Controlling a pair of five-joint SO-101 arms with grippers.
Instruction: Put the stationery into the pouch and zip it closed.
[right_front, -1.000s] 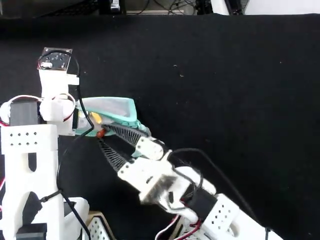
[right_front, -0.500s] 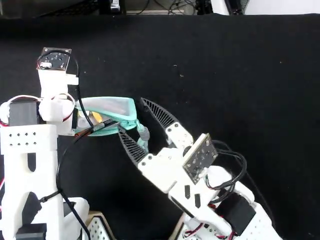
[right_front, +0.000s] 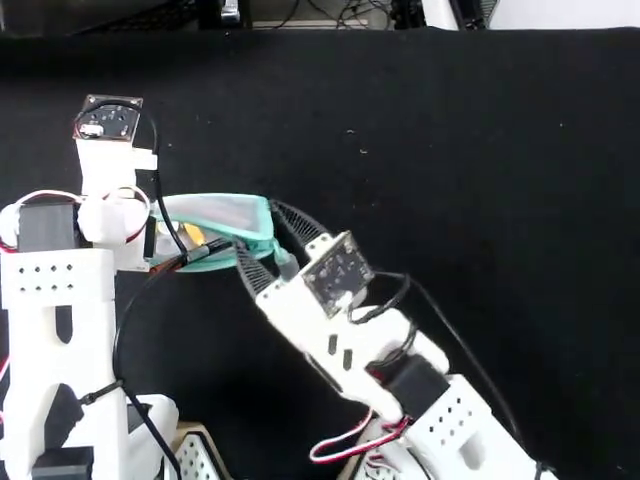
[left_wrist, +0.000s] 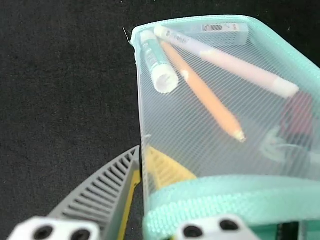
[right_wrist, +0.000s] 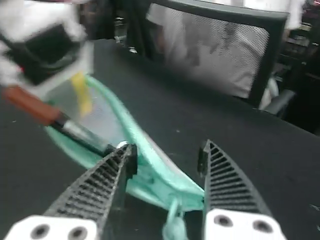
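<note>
A mesh pouch (right_front: 222, 218) with teal trim lies at the left, and my left gripper (right_front: 165, 242) is shut on its edge. Through the mesh (left_wrist: 215, 125) I see a glue stick (left_wrist: 157, 65), an orange pencil (left_wrist: 205, 95), a white pen (left_wrist: 225, 62) and an eraser (left_wrist: 222, 27). The left gripper (left_wrist: 145, 162) clamps the teal rim with a grey finger (left_wrist: 102, 195) outside. A red and black pen (right_front: 190, 257) sticks out of the pouch's opening (right_wrist: 107, 125). My right gripper (right_front: 262, 236) stands open with its fingers either side of the pouch's right end (right_wrist: 167, 180), above the zip pull (right_wrist: 172, 227).
The table is covered by a black cloth (right_front: 450, 150). The left arm's white body (right_front: 60, 330) stands at the near left. A mesh-backed chair (right_wrist: 215, 55) is beyond the table's far edge.
The right gripper left the pen at the pouch's mouth, swung right and turned its wrist, opened wide, then came back over the pouch's right end. The left arm kept still.
</note>
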